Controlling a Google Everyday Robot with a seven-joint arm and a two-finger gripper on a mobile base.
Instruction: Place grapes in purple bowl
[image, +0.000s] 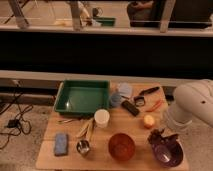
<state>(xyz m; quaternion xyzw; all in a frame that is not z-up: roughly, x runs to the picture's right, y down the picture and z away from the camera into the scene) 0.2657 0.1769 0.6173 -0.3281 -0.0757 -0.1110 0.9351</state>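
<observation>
Dark fingers pinched tight, the gripper (161, 136) hangs off the white arm at the near right corner of the wooden table (100, 157), closed on what looks like the grapes (158, 135), a lumpy dark clump right at its tip. Straight below and a shade to the right of it sits the purple bowl (167, 152), the clump over the bowl's far-left rim rather than its middle, though how the bunch's long axis lies I cannot make out. Off to the left of the pincer is the orange-red bowl (121, 146), well apart, so the release calls for a small shift right and toward the near edge.
</observation>
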